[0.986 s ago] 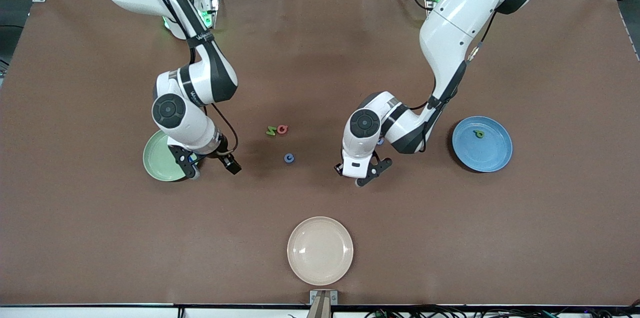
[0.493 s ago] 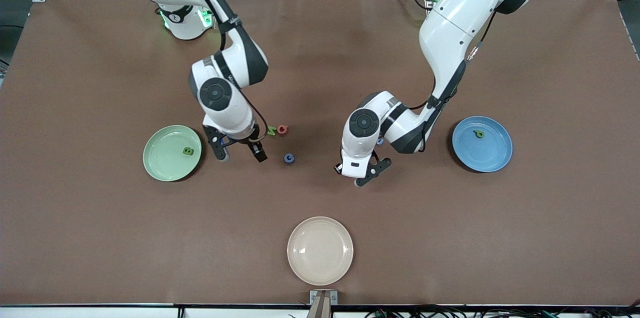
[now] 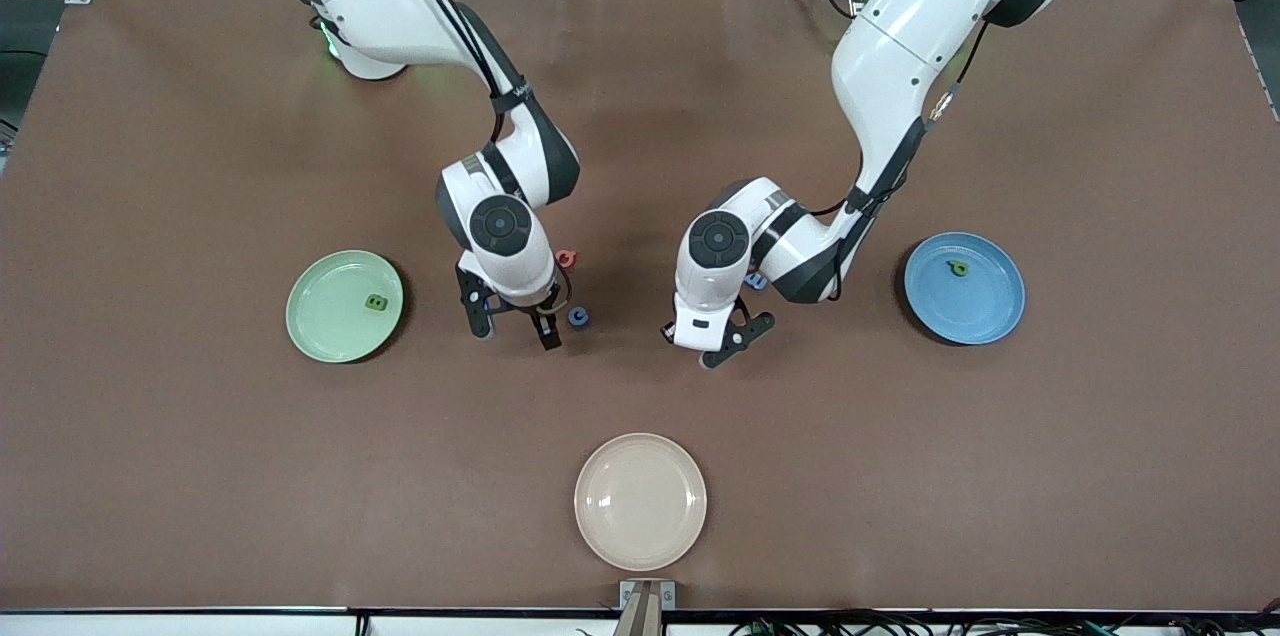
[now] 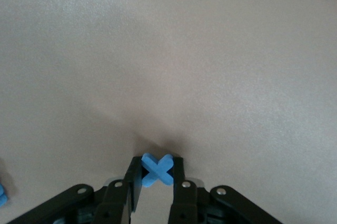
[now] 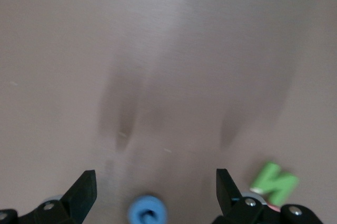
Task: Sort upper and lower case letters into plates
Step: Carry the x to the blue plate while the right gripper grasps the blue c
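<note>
Two jaws: left gripper [image 4: 152, 182] clamps blue letter [image 4: 156, 170]; right gripper [image 5: 152, 192] spread above letters.

- Your pale green plate [image 3: 330, 321] sits toward the right arm's end of the table, with a green letter [image 3: 376, 303] lying in it.
- Your blue plate [image 3: 985, 311] sits toward the left arm's end and holds another green letter [image 3: 958, 267].
- A red ring-shaped letter [image 3: 566, 258] and a blue round letter [image 3: 578, 316] lie near mid-table; a green N [image 5: 275, 182] is beside them.
- A blue cross-shaped letter [image 4: 156, 169] is pinched between two black fingers [image 4: 179, 182].
</note>
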Robot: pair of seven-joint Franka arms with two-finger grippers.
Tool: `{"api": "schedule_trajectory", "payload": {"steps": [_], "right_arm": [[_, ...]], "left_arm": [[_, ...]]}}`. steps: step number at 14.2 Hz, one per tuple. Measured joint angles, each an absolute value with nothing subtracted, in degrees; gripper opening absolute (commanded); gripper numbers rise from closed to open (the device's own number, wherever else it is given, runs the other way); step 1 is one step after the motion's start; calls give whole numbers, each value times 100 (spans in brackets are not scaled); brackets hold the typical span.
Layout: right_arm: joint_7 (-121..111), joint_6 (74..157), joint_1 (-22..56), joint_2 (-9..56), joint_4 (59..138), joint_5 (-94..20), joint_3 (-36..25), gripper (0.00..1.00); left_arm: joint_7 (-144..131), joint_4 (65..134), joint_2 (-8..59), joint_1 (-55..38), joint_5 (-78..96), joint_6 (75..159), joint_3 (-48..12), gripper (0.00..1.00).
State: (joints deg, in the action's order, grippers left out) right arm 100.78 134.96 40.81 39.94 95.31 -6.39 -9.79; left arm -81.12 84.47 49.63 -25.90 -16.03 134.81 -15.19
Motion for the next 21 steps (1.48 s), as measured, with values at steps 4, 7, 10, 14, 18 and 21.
{"api": "schedule_trajectory", "payload": {"steps": [4,7,10,14,18,21], "right_arm": [[10079,13439,3836,4475,8750,-640,-992,100],[10301,13379,3885,4554,8612,-643,-961,100],[10617,13325,4061,4620,8621,-643,-924,100],[10892,13319,4311,4683,8628,-643,-917,93],[10904,13311,4329,4687,8696,-643,-924,76],[10905,13307,4341,4688,8700,-643,-920,65]], "left_arm": [[-8112,8434,4958,-2577,-1603,13476,-1493,6],[-8024,8385,4805,-2444,-1604,13119,-1464,6],[-7513,8439,4346,-2142,-1605,12588,-1469,6],[-6183,9396,3433,-1345,-1604,12406,-1625,6],[-4659,10831,2522,262,-1605,12432,-2339,6],[-3670,11599,2155,1396,-1741,12769,-2766,6]]}}
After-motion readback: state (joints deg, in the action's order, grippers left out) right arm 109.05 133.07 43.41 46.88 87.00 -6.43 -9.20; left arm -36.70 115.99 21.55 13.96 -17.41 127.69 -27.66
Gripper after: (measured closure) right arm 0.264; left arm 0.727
